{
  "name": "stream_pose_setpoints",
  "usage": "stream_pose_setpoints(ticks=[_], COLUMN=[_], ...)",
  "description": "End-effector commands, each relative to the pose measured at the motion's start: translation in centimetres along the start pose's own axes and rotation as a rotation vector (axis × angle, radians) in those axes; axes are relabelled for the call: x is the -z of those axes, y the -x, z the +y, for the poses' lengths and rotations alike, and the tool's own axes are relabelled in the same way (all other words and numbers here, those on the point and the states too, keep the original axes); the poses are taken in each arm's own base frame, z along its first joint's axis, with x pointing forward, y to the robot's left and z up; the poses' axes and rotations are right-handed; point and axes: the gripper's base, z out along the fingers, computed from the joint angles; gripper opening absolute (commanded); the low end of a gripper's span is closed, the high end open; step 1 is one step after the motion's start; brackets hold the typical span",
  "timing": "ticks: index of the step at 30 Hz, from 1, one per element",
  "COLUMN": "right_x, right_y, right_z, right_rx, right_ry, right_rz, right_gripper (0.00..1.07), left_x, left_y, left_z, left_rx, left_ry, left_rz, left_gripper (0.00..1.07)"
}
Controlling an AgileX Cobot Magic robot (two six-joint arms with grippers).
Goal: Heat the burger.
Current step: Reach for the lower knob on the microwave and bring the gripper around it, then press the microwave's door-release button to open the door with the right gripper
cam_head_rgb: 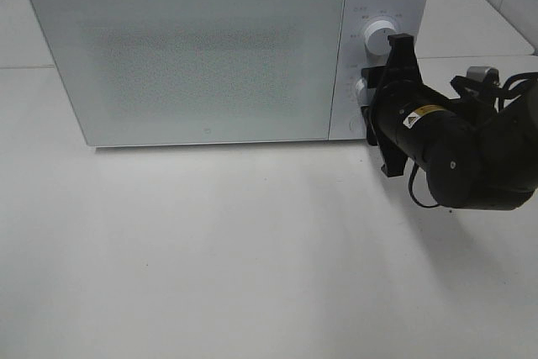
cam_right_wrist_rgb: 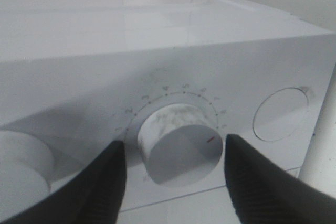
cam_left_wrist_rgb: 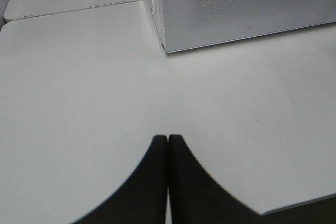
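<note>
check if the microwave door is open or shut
Shut. The microwave door lies flush with the control panel in the exterior high view, with no gap at its edges and no interior showing.

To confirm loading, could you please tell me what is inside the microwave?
The microwave is closed; its speckled door hides the interior, so whether the burger is inside cannot be seen.

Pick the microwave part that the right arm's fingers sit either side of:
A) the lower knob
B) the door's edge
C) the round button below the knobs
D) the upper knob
A: in the right wrist view the right gripper has its fingers on either side of the lower knob, below the upper knob.
</note>
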Motion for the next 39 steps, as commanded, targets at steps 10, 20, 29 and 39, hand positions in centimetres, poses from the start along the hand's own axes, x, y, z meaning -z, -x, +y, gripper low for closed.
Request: stream_pose_setpoints(ticks=[10,20,29,39], right_x=[0.3,2.7,5.0,5.8], right_y=[-1.1,-1.2,-1.1,-0.5], right_z=[2.2,4.5,5.6,6.8], right_rx=[0.268,0.946,1.305,1.505], right_ry=[-0.035,-0.103,-0.186,-0.504], right_rz=[0.163,0.332,0.551,0.857], right_gripper=[0.66,0.66,0.66,0.66], left_x=[0.2,0.2,0.2,0.2], left_y=[-0.1,-0.1,-0.1,-0.1], left_z=[0.0,0.0,0.0,0.0], left_rx=[0.000,0.000,0.000,0.000], left_ry=[0.001,0.001,0.001,0.001], left_rz=[-0.032,-0.032,-0.032,-0.032], left_gripper=[0.00,0.00,0.00,0.00])
